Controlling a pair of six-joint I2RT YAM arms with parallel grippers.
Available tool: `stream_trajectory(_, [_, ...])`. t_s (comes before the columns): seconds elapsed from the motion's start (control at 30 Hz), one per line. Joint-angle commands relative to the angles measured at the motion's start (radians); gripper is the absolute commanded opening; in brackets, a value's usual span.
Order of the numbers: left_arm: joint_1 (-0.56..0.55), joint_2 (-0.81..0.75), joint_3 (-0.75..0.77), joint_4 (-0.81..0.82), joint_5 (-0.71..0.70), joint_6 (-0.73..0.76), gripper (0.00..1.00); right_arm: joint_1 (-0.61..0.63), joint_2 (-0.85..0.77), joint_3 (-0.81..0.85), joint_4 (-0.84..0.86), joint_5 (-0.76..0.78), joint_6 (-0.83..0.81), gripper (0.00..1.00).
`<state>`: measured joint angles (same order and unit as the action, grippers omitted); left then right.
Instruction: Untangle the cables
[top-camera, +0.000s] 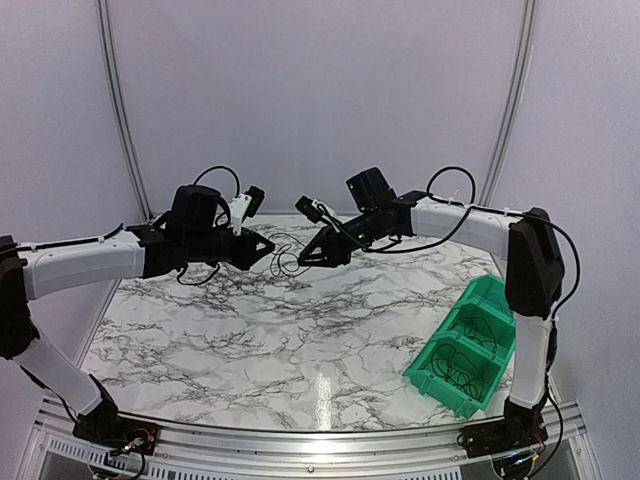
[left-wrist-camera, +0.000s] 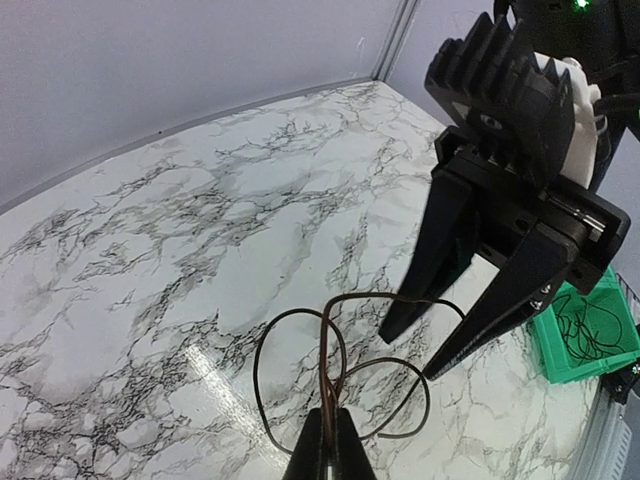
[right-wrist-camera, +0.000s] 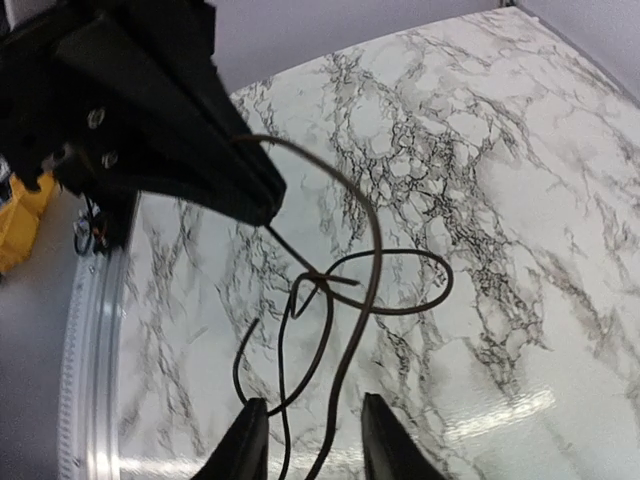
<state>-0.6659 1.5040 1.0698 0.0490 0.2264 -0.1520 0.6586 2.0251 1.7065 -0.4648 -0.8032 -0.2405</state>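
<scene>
- Pinching the thin dark looped cables (left-wrist-camera: 256, 370) above the white marble-patterned tabletop (left-wrist-camera: 150, 250), the left black gripper (left-wrist-camera: 330, 418) is clamped tight.
- The right black gripper (right-wrist-camera: 312, 402) is partly open (strands pass between its fingers).

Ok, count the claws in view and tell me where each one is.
2. The left claw is shut on the cables over the far middle of the table. The right claw faces it, open around some strands.
</scene>
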Motion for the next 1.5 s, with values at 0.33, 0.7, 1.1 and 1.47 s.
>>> stream_trajectory(0.33, [0.006,-0.090,-0.020,-0.149,-0.528,0.100,0.00,-0.129,-0.132,-0.065,-0.017,0.254,-0.070,0.00])
stream_trajectory(0.7, [0.008,-0.055,-0.025,-0.141,-0.669,-0.015,0.42,-0.104,-0.139,-0.047,-0.089,0.088,-0.071,0.00])
stream_trajectory(1.1, [-0.049,-0.138,-0.238,0.290,-0.190,-0.135,0.55,-0.077,-0.079,0.017,-0.071,0.091,0.003,0.00])
stream_trajectory(1.47, [-0.093,0.081,-0.143,0.451,-0.199,-0.311,0.64,-0.042,-0.072,0.028,-0.052,0.067,0.032,0.00])
